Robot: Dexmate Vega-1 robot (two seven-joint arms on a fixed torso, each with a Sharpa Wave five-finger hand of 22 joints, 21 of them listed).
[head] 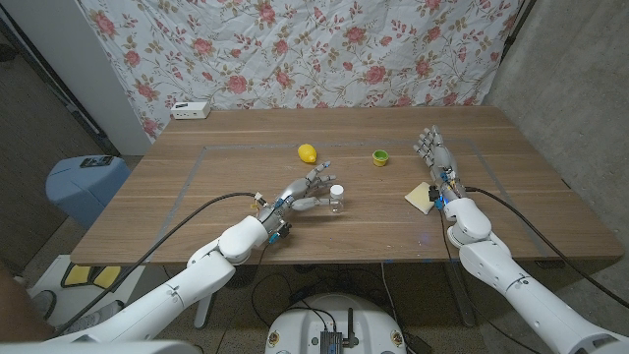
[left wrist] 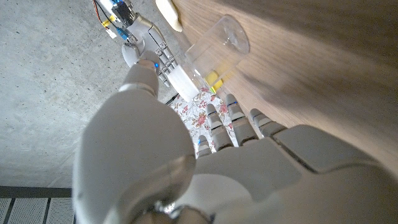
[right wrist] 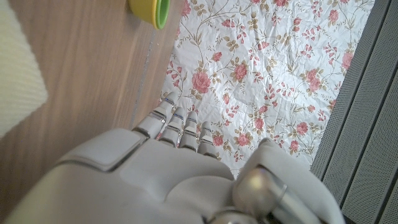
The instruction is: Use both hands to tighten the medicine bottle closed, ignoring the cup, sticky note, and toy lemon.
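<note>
From the head view, the brown tabletop (head: 197, 197) has a small clear medicine bottle (head: 336, 197) with a white cap standing near its middle. The left hand (head: 305, 192) is right beside the bottle, with its fingers spread around it. The fingers look very close to the bottle, but I cannot tell from here if they really grip it. A yellow toy lemon (head: 309, 152) lies a little behind the left hand. A small green and yellow cup (head: 379, 156) sits near the lemon, more to the right. A pale yellow sticky note (head: 421, 197) lies flat just beside the right hand (head: 437, 162). The right hand hovers above the tabletop with fingers straight and apart, and it holds nothing. A small white box (head: 191, 110) sits at the far edge, by the flowery cloth (head: 324, 49).

From the left wrist view, the bottle (left wrist: 199, 56) lies between the thumb and the other fingers (left wrist: 233, 121) of the left hand (left wrist: 205, 162). The fingers reach toward it. I cannot tell if they touch it.

From the right wrist view, the right hand (right wrist: 168, 168) is open, fingers pointing at the flowery cloth (right wrist: 261, 74). The cup (right wrist: 149, 11) and a corner of the sticky note (right wrist: 18, 74) lie on the tabletop (right wrist: 93, 81).
</note>
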